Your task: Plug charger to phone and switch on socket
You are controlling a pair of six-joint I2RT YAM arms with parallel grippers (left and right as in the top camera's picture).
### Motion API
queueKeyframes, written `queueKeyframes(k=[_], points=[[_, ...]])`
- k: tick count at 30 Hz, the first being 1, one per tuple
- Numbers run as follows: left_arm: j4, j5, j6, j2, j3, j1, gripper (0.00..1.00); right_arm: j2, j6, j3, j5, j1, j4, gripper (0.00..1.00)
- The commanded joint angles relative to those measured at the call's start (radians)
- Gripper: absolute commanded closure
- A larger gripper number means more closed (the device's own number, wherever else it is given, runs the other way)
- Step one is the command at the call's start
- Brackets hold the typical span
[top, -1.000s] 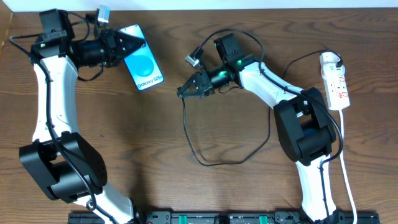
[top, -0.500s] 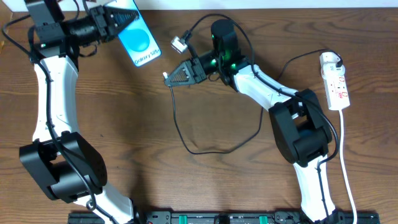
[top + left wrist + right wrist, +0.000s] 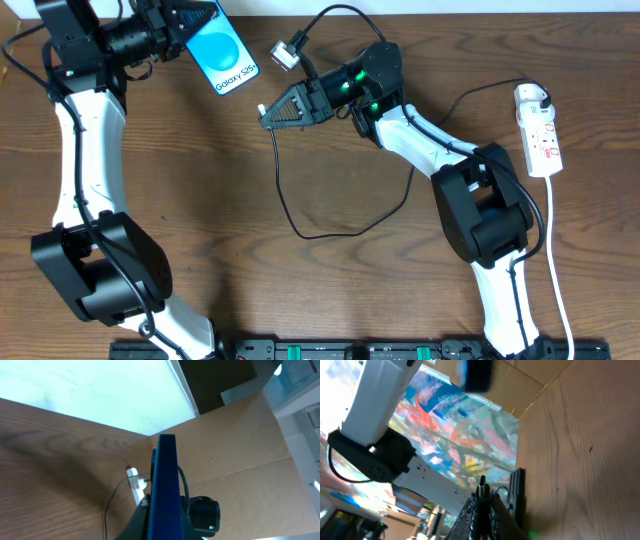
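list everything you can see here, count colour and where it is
phone: one, blue screen with black "Galaxy S25+" text, far left of the table, held up in the left gripper
charger cable: one, black, looped over the middle of the table, one end in the right gripper
adapter: one, white, at the far end of the power strip
power strip: one, white with red marks, right edge of the table, its white cord running toward the near edge
table: one, brown wood
left gripper: black, shut on the phone
right gripper: black, shut on the charger cable
arms: two, white and black, left and right
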Motion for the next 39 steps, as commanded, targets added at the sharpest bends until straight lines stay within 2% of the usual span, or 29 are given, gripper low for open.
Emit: queueKeyframes(k=[1,6,14,39], points=[[0.021,0.069,-0.011,-0.024,0.012,-0.022,0.92,0.0,0.07,0.006,0.014,0.002,0.005,0.97],[0.034,0.105,0.035,-0.024,0.012,-0.049,0.93,0.0,0.074,0.006,0.018,0.004,0.016,0.99],[0.034,0.13,0.098,-0.024,0.012,-0.064,0.92,0.0,0.138,0.006,0.018,0.003,0.144,0.99],[0.026,0.161,0.101,-0.024,0.012,-0.109,0.93,0.0,0.135,0.005,0.024,-0.001,0.242,0.99]])
